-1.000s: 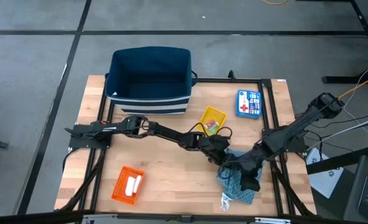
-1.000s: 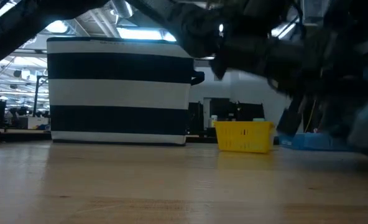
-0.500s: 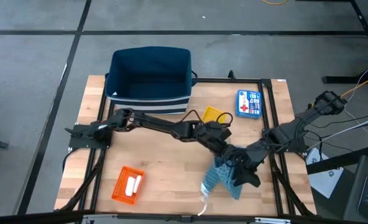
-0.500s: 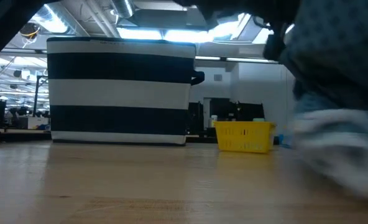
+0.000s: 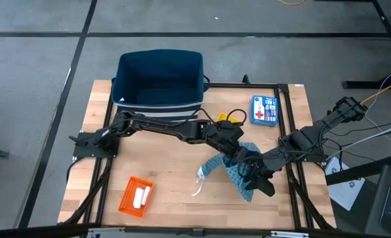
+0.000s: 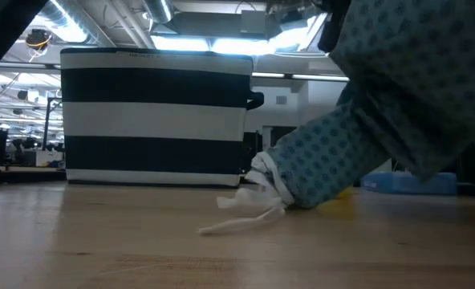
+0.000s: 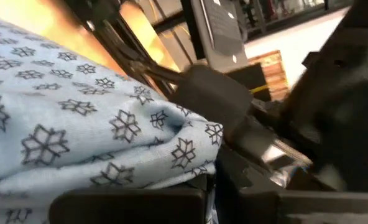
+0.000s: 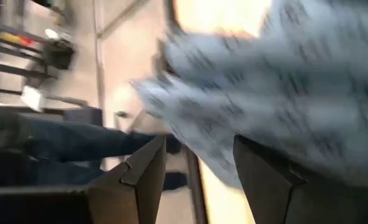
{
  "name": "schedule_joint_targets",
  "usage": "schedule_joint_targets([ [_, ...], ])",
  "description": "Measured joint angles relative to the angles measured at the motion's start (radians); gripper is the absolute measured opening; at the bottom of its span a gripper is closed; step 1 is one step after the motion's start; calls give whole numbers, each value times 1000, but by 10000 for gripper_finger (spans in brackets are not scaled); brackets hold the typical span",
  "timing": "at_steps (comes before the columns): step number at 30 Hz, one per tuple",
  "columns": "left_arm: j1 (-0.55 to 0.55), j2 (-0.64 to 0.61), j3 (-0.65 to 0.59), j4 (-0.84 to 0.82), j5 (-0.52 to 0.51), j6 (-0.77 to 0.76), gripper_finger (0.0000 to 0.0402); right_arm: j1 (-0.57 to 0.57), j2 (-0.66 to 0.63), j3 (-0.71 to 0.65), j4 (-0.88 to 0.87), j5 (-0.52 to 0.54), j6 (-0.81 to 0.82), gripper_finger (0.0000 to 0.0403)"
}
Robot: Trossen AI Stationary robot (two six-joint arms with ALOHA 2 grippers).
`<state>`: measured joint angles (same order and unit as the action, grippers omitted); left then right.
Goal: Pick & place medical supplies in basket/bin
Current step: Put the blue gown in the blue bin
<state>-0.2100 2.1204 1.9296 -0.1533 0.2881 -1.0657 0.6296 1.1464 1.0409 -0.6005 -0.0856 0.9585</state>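
Cloth (image 5: pixel 238 166), teal-blue with a star print, hangs lifted between both grippers over the right half of the counter (image 5: pixel 169 185), between centre and right edge; its white strings (image 5: pixel 199 182) trail down and touch the wood

Left gripper (image 5: pixel 234 151) pinches one bunched edge of cloth, fingers pressed together on the fabric. Probably held high so the cloth clears the counter for a carry toward the striped bin (image 5: pixel 160 82) at the far edge

Left arm reaches in a long, near-flat diagonal from its base at the left edge, passing just in front of the bin to counter centre

Right gripper (image 5: pixel 256 180) sits at the cloth's near lower side, fingers spread with fabric across them; looks like a release or a re-grip, cannot tell which. Right arm comes in high from the right edge

Orange tray (image 5: pixel 135 196) with a white roll (image 5: pixel 141 195) waits near the front left corner; blue first-aid box (image 5: pixel 263 110) sits toward the far right corner, both untouched
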Motion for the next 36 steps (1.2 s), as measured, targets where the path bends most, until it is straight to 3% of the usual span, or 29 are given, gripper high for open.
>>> schedule_joint_targets([
  [6, -10, 1, -2, -22, -54, 26, 2, 40, -8, 5, -162, -10, 112, 189],
  [9, -26, -1, -13, -109, 39, 91, 2, 77, -36, 11, -288, -12, 191, 189],
  [13, -65, 7, -12, -175, 6, 77, 2, 139, -75, 4, -414, 55, 302, 189],
  [21, -94, -35, -7, -168, -152, 27, 2, 225, -198, 6, -484, 256, 449, 189],
  [28, -104, -133, -6, -162, -327, 99, 2, 225, -233, 5, -563, 281, 448, 189],
  [36, -134, -304, -5, -170, -643, 298, 1, 225, -234, 4, -626, 334, 428, 189],
])
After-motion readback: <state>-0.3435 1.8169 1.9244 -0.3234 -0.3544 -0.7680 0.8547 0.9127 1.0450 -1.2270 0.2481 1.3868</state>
